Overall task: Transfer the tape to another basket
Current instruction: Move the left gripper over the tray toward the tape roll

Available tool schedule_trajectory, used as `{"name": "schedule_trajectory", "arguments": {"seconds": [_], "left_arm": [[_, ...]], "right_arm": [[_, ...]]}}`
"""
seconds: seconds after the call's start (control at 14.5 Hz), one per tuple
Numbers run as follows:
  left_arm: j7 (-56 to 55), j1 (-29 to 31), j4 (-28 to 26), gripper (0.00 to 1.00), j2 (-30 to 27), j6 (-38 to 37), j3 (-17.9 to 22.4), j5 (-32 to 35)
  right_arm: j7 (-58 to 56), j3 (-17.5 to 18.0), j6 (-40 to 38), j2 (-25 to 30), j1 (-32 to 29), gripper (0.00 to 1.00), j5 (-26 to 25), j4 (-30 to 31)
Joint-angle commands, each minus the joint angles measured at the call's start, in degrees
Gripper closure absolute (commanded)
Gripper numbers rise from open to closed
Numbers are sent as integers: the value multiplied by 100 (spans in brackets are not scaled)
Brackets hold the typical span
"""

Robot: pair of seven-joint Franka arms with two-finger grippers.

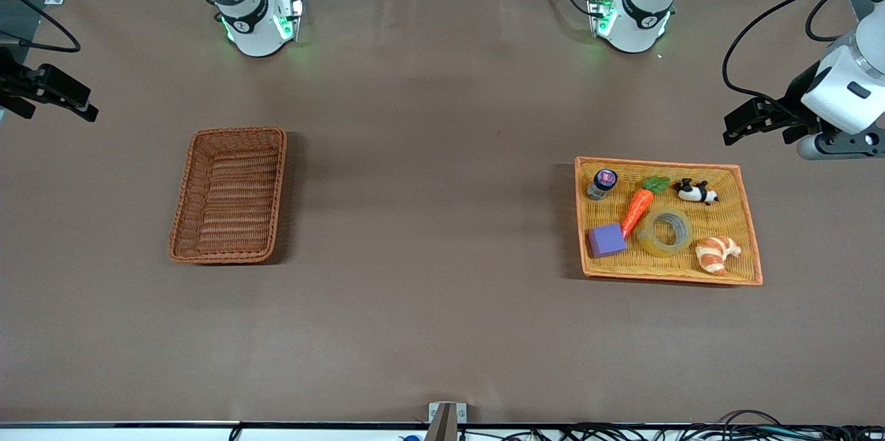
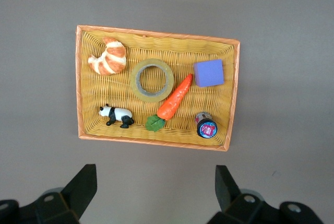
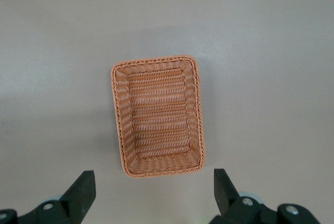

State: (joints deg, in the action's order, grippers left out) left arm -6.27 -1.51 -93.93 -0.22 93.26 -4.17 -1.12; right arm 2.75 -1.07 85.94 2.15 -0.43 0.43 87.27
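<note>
The tape (image 1: pixel 665 231), a translucent yellowish roll, lies flat in the yellow-orange woven tray (image 1: pixel 752 233) toward the left arm's end of the table. In the left wrist view the tape (image 2: pixel 152 80) sits mid-tray (image 2: pixel 79 83). The reddish-brown wicker basket (image 1: pixel 184 199) stands empty toward the right arm's end, and it also shows in the right wrist view (image 3: pixel 117 119). My left gripper (image 1: pixel 743 124) (image 2: pixel 155 174) hangs open over bare table beside the tray. My right gripper (image 1: pixel 66 97) (image 3: pixel 154 177) hangs open over the table beside the basket. Neither gripper holds anything.
Around the tape in the tray lie a toy carrot (image 1: pixel 637 208), a purple block (image 1: pixel 606 240), a croissant (image 1: pixel 716 253), a panda figure (image 1: pixel 695 191) and a small jar (image 1: pixel 603 182). Brown tabletop stretches between basket and tray.
</note>
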Motion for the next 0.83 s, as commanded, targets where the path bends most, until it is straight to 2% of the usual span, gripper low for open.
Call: {"name": "schedule_trajectory", "arguments": {"seconds": [0.0,0.28,0.41,0.76], "left_arm": [[91,-24,32,0,-118,-89,13,-11],[100,-16,15,0,-101,-9,56,-19],[91,2,-99,5,-66,104,100,-19],[283,-16,-1187,5,-22,1438,399,-2]], "right_arm": [[-64,-25,-51,5,8,0,98,-26],[-64,-17,-51,5,8,0,98,-26],[-64,-17,-51,5,8,0,98,-26],[-64,-17,-51,5,8,0,98,-26]]}}
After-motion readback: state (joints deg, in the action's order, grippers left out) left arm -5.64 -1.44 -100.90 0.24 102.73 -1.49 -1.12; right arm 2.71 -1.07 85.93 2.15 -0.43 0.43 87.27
